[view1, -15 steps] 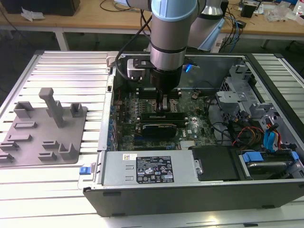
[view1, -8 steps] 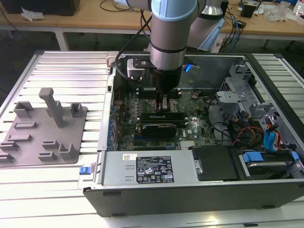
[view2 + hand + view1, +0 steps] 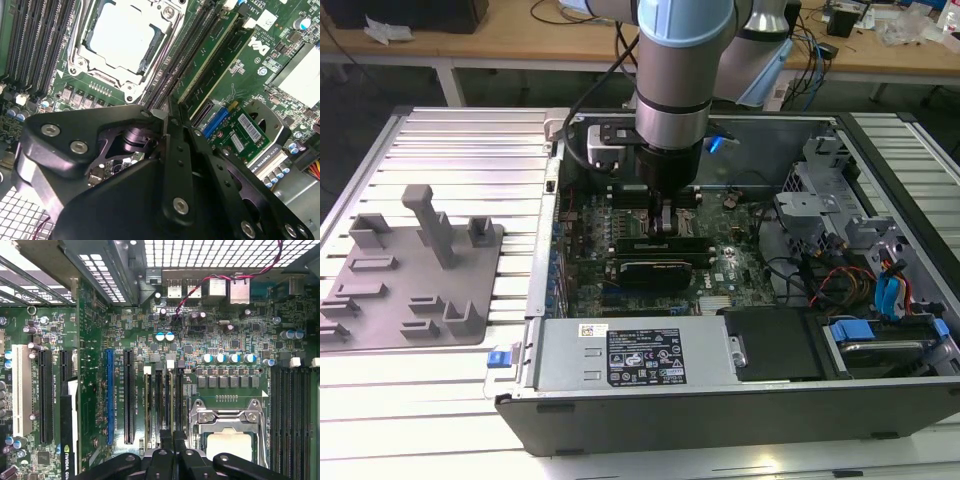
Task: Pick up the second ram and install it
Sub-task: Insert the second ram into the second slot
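My gripper [image 3: 665,225] reaches down inside the open computer case, low over the green motherboard [image 3: 90,390], beside the bare processor socket [image 3: 120,37]. Its black fingers stand together, shut, in both wrist views [image 3: 172,117] [image 3: 172,442]. Two long thin green sticks stand in neighbouring slots next to the socket. The second ram [image 3: 207,60] runs straight under my fingertips, which sit over its middle. I cannot tell whether they touch it. The other stick [image 3: 225,70] lies just beside it.
A black graphics card [image 3: 660,268] lies across the board just in front of the gripper. The power supply [image 3: 630,355] closes the near side, and drive cages with cables [image 3: 840,230] stand on the exterior view's right. A grey parts fixture [image 3: 410,290] rests outside the case.
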Robot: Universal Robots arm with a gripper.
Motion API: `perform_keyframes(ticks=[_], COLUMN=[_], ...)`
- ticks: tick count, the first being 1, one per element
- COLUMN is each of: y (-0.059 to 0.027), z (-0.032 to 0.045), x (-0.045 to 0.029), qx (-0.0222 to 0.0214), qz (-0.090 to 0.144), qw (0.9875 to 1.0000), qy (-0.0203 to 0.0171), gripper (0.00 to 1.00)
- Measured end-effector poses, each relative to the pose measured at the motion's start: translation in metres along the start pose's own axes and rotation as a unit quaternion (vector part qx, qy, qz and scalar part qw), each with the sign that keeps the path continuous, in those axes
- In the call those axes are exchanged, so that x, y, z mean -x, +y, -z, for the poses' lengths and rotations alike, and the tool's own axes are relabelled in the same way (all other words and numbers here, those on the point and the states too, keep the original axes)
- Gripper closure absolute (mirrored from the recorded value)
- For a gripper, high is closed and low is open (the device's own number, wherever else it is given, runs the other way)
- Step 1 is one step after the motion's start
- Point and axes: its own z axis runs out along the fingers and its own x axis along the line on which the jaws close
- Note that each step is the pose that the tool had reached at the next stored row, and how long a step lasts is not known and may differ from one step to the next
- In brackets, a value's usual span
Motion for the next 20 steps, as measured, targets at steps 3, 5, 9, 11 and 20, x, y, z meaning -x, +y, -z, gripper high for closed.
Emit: perform_keyframes(ticks=[3,5,9,11,20], y=[0.0,0.0,0.0,0.0,0.0], z=[-0.0009,-0.0012,-0.0038,-0.0041,-0.0089], x=[0.0001,0.0,0.0,0.0,0.0], qx=[-0.0003,-0.0003,-0.0004,-0.0003,-0.0003], qz=[0.0,0.0,0.0,0.0,0.0], qw=[1.0,1.0,1.0,1.0,1.0], qy=[-0.0002,0.0001,-0.0001,-0.0001,-0.0006], gripper=[0.91,0.91,0.91,0.91,0.91])
